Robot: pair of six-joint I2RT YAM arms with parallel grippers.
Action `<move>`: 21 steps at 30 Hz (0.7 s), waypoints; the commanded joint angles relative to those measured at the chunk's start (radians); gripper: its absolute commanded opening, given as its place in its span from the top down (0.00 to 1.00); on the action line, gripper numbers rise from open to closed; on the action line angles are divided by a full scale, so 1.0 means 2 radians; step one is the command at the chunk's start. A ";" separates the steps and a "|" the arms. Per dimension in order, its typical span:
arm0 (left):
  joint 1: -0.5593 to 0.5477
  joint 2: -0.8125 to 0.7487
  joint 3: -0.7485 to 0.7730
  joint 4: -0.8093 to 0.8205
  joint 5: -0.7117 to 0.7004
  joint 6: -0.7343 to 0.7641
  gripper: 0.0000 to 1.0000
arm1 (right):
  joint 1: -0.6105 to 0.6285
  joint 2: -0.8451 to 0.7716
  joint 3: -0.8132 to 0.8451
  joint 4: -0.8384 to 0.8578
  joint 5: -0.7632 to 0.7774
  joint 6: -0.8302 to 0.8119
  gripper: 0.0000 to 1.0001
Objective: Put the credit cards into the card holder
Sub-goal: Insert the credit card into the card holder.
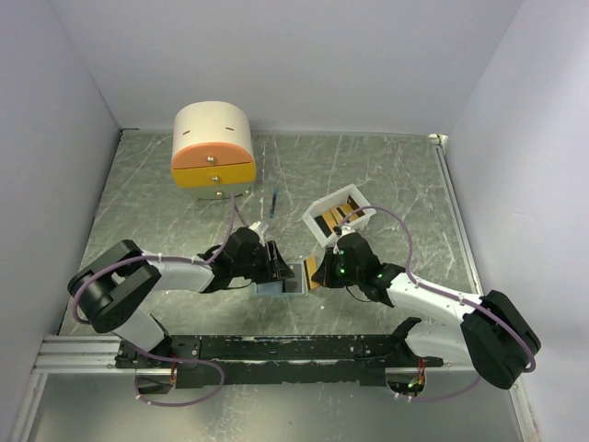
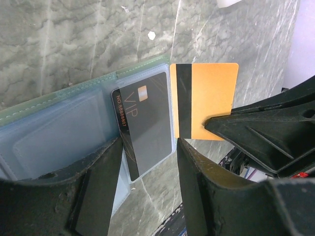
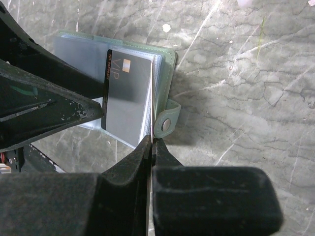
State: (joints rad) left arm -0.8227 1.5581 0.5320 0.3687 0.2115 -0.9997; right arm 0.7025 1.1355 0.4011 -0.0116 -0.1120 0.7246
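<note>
The card holder [image 2: 64, 132] lies open on the table, pale blue-grey with clear sleeves and a green edge. One of the credit cards, a black one marked VIP [image 2: 147, 123], sits in a sleeve. My left gripper [image 2: 149, 147] is open, its fingers straddling the holder's near edge and that card's corner. My right gripper [image 3: 151, 142] is shut on the gold credit card [image 2: 209, 93], which has a black stripe and stands on edge right beside the holder's open side. In the top view the holder [image 1: 281, 288] lies between my left gripper [image 1: 276, 262] and my right gripper [image 1: 324, 270].
A white tray [image 1: 316, 215] holding more cards stands just behind the right gripper. A cream-and-orange drawer box [image 1: 213, 147] is at the back left. A thin blue stick [image 1: 274, 198] lies between them. The holder's snap tab [image 3: 167, 123] sticks out toward the right fingers.
</note>
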 commanded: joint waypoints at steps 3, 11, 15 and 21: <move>-0.018 0.005 0.012 0.016 0.013 -0.008 0.42 | 0.002 0.005 0.000 0.008 0.008 -0.004 1.00; -0.023 -0.010 0.006 0.012 0.008 -0.010 0.42 | 0.002 -0.016 0.024 -0.032 0.038 -0.009 1.00; -0.023 -0.046 0.028 -0.067 -0.031 0.021 0.41 | 0.002 -0.039 0.029 -0.050 0.037 -0.001 1.00; -0.020 -0.099 0.026 -0.132 -0.074 0.041 0.40 | 0.013 -0.049 0.038 -0.056 0.027 0.015 1.00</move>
State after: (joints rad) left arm -0.8612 1.4227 0.5716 0.2020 0.1360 -0.9638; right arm 0.7071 1.0512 0.4381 -0.0971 -0.0612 0.7284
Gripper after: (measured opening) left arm 0.592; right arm 0.007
